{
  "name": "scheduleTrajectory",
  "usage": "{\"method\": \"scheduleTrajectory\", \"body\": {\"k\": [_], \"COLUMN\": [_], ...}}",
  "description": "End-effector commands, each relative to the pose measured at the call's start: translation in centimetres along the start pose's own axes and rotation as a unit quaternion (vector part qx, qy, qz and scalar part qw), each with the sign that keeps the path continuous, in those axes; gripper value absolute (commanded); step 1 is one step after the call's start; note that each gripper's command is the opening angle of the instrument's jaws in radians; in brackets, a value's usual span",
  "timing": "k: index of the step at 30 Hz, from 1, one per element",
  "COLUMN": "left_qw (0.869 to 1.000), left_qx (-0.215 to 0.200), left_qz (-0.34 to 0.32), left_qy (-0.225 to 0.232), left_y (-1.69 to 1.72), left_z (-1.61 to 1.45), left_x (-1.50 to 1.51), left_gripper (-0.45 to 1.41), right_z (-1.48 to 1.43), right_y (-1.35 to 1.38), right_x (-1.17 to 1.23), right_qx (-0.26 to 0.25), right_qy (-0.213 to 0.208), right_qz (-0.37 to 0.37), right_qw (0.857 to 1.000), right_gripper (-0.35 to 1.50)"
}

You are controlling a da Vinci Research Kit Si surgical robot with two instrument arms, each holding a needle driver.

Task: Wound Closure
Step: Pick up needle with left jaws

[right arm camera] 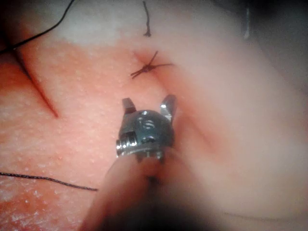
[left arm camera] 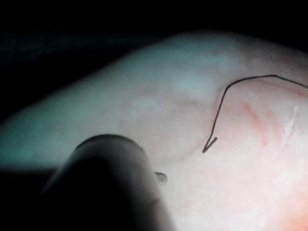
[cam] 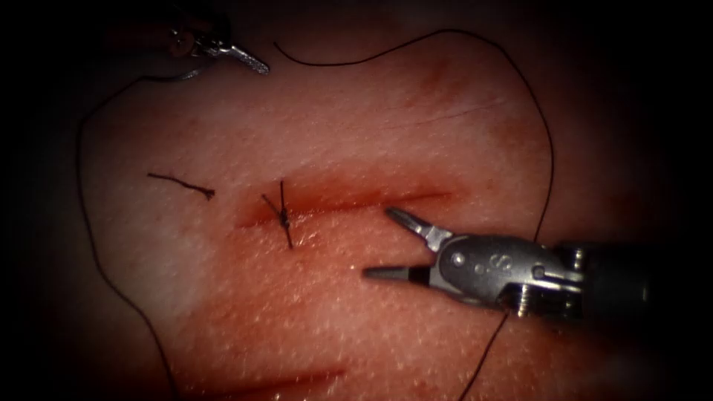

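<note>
Needle (cam: 189,73): far left of the cut (cam: 349,202), clear of the tissue (cam: 416,134), held in my left tool (cam: 223,50). Right tool (cam: 382,245): jaws wide apart, holding nothing, near the cut. Thread (cam: 546,141): loops loosely around.

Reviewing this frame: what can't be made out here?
- Left claw, endoscope view: dark; open or shut unclear, and whether it holds the needle.
- Thread: the middle of its loop runs off the lower edge.
- Left wrist view: the blurred shaft covers its own claw.
- Right claw: clearly open, holding nothing, over the cut.
</note>
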Motion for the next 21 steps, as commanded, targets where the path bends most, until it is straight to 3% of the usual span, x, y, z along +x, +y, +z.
{"method": "scheduleTrajectory", "body": {"k": [1, 6, 14, 21], "left_qw": [1.0, 1.0, 0.999, 0.995], "left_qx": [0.001, -0.001, 0.023, 0.029], "left_qz": [0.001, 0.001, 0.03, 0.088], "left_qy": [0.001, 0.0, -0.001, 0.031], "left_y": [-0.03, -0.06, -0.06, 0.27], "left_z": [0.05, 0.01, -0.28, -0.68], "left_x": [0.07, 0.03, -0.16, -0.26], "left_gripper": [0.89, 0.51, -0.4, -0.45], "right_z": [0.06, 0.03, 0.0, -0.08], "right_y": [-0.01, 0.01, 0.04, 0.16], "right_x": [-0.01, -0.02, -0.03, -0.03], "right_qx": [0.0, 0.002, 0.003, 0.004], "right_qy": [0.001, 0.001, 0.001, 0.007], "right_qz": [-0.001, -0.001, -0.004, 0.004], "right_qw": [1.0, 1.0, 1.0, 1.0], "right_gripper": [0.63, 0.54, 0.49, 0.36]}}
